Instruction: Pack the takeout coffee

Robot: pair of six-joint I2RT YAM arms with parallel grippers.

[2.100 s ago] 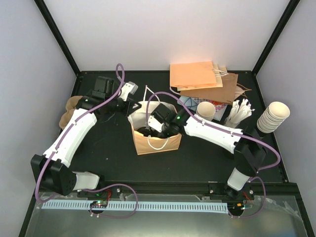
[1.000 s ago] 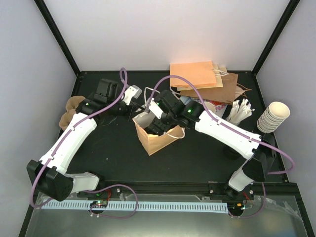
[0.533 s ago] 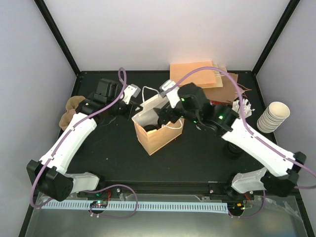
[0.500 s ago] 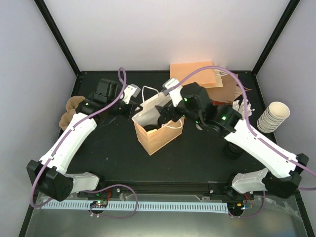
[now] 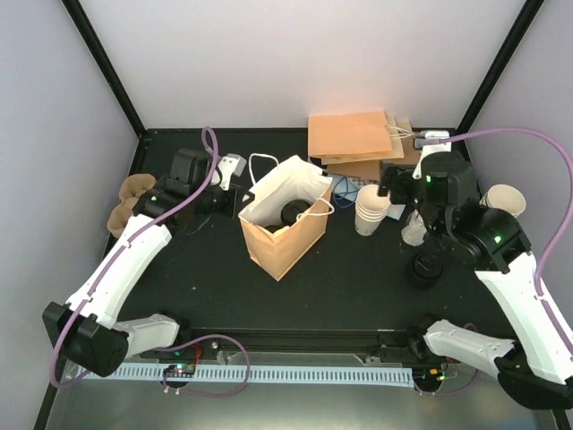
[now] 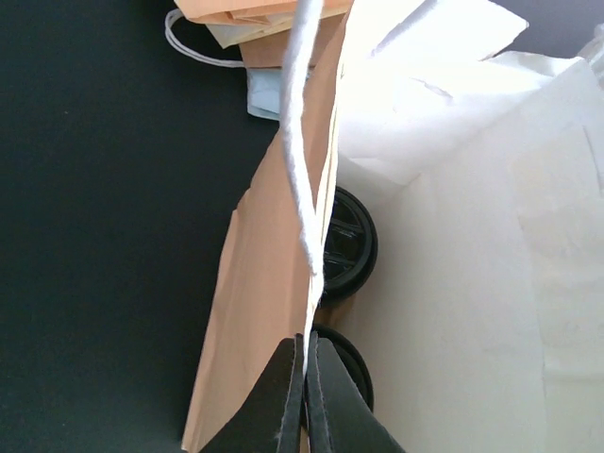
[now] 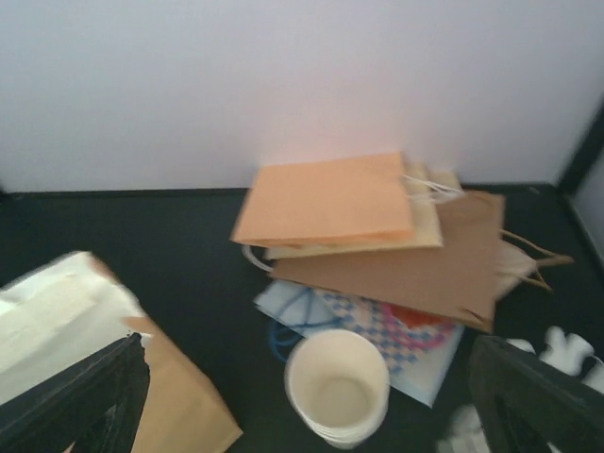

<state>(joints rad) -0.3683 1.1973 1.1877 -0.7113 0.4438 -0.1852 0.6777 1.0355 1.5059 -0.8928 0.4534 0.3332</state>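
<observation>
Coffee [image 5: 293,213] inside bag [image 5: 285,246]; left tool [image 6: 304,377] pinches bag rim; right tool [image 7: 307,347] spread wide.

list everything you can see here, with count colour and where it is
open paper bag: one, tan outside, white inside, upright mid-table
takeout coffee: two black lids showing, inside the bag
black-lidded cup: one, likely another coffee, on the table by the right arm
flat paper bags: a few, orange and brown, stacked at the back
lidless cups: one white stack, right of the bag
tipped cup stack: one, white, far right
patterned paper: one, blue and white, under the flat bags
pulp carrier trays: brown, count unclear, left edge
left hand: shut on the bag's rim
right hand: open, empty, above the lidless cups
</observation>
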